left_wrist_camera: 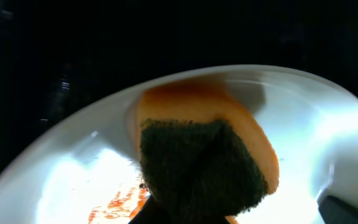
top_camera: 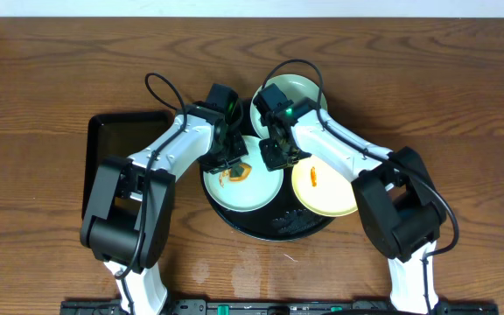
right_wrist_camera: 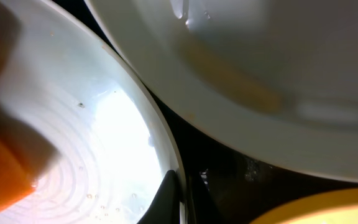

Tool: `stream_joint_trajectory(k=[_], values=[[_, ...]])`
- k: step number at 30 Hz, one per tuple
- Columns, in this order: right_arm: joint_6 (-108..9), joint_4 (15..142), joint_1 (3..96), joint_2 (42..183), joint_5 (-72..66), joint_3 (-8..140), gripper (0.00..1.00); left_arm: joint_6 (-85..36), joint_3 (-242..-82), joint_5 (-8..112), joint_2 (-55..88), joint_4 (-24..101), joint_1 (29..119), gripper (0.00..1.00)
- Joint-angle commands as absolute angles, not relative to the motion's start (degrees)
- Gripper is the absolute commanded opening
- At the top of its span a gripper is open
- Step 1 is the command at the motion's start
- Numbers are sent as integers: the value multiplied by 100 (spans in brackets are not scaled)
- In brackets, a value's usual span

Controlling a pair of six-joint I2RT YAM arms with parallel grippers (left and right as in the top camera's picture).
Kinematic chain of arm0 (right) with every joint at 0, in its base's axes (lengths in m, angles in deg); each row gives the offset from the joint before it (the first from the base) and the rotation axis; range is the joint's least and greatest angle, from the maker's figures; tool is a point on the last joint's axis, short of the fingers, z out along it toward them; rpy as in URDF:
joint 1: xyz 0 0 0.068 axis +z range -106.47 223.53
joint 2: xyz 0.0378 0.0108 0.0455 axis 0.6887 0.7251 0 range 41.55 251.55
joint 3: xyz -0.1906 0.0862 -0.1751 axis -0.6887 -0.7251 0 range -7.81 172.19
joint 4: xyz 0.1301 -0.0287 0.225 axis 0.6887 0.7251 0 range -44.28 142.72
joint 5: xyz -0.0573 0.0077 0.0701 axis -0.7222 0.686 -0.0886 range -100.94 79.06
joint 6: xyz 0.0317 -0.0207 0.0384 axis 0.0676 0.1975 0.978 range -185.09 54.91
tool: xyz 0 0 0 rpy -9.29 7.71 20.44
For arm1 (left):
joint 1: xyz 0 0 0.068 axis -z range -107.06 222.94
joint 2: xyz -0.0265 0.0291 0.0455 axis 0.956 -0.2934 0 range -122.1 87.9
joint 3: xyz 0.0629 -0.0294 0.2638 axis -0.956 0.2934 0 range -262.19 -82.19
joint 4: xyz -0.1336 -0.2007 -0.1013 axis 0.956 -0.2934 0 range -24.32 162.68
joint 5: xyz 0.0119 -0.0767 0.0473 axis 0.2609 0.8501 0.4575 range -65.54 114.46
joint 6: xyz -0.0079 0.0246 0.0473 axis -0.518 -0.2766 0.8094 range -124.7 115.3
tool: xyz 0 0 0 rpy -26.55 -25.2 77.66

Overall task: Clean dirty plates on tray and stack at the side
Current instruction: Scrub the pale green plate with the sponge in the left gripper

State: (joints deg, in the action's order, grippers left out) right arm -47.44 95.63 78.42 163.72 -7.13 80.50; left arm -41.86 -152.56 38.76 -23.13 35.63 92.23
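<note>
The round black tray point(top_camera: 274, 229) holds three plates. The near-left mint plate point(top_camera: 250, 194) has an orange smear point(top_camera: 234, 175). My left gripper point(top_camera: 226, 159) is shut on an orange sponge with a dark green scrub face point(left_wrist_camera: 204, 162), and presses it on this plate point(left_wrist_camera: 309, 143) beside the smear point(left_wrist_camera: 117, 202). My right gripper point(top_camera: 275, 156) is shut on the same plate's right rim point(right_wrist_camera: 180, 193). The yellow plate point(top_camera: 326, 191) with an orange smear lies to the right. The second mint plate point(top_camera: 300, 90) lies at the back and also shows in the right wrist view point(right_wrist_camera: 260, 74).
A smaller rectangular black tray point(top_camera: 112, 144) lies on the wooden table left of the round tray, partly under my left arm. The yellow plate's edge point(right_wrist_camera: 328, 208) shows near my right fingers. Both arms cross over the round tray.
</note>
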Motion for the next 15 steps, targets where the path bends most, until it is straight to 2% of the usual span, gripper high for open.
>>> stream_joint_trajectory(k=[1, 6, 11, 15], values=[[-4672, 9614, 7875, 16761, -770, 8059, 1, -4007, -15101, 2985, -2503, 3392, 9199, 7], [-4757, 9605, 7846, 16820, -774, 8059, 2, -3732, -15234, 2856, -2437, 3123, 9192, 7], [-4755, 9607, 7844, 16820, -774, 8061, 2, -3734, -15501, 2126, -2216, 2572, 9190, 7], [-4755, 9609, 7844, 16820, -772, 8061, 2, -3819, -15508, 2499, -2055, 2590, 9190, 7]])
